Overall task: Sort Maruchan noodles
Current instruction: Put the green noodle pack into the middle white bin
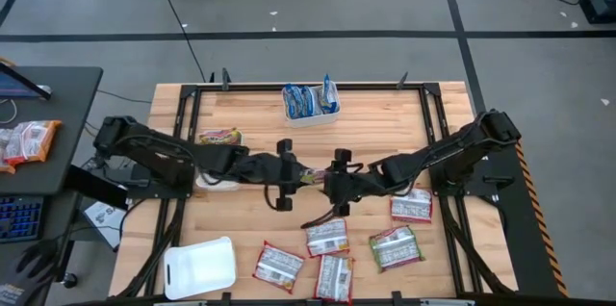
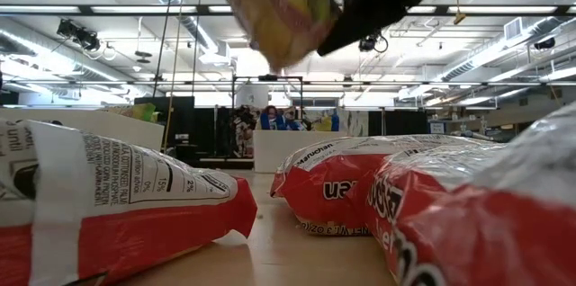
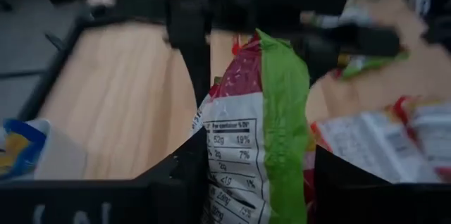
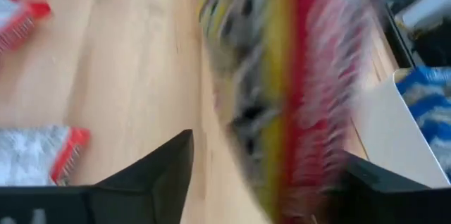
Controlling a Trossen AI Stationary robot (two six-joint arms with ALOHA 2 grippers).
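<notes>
A green, red and yellow noodle packet [image 1: 310, 177] hangs in the air over the table's middle, between my two grippers. My left gripper [image 1: 292, 176] reaches in from the left and is shut on it [image 3: 246, 111]. My right gripper [image 1: 333, 183] comes from the right and is open. The packet [image 4: 296, 90] stands blurred between the right gripper's spread fingers, with a gap on one side. The low view shows the packet [image 2: 279, 12] high above the table. Several red-white packets [image 1: 326, 239] lie flat near the table's near edge. My left gripper [image 3: 257, 164] pinches the packet between its two fingers at the end bearing the nutrition label [image 3: 225, 160]. It comes slanting down from the table's left. The packet is lifted clear of the table and sticks out ahead of the fingers toward the right gripper.
A white tray [image 1: 310, 114] at the far edge holds blue-white packets. A bare white tray [image 1: 200, 267] sits at the near left corner. A green-yellow packet [image 1: 219, 137] lies by the left arm. Red-white packets [image 2: 135, 205] fill the low view's foreground. Bare wood lies between the middle and the far tray.
</notes>
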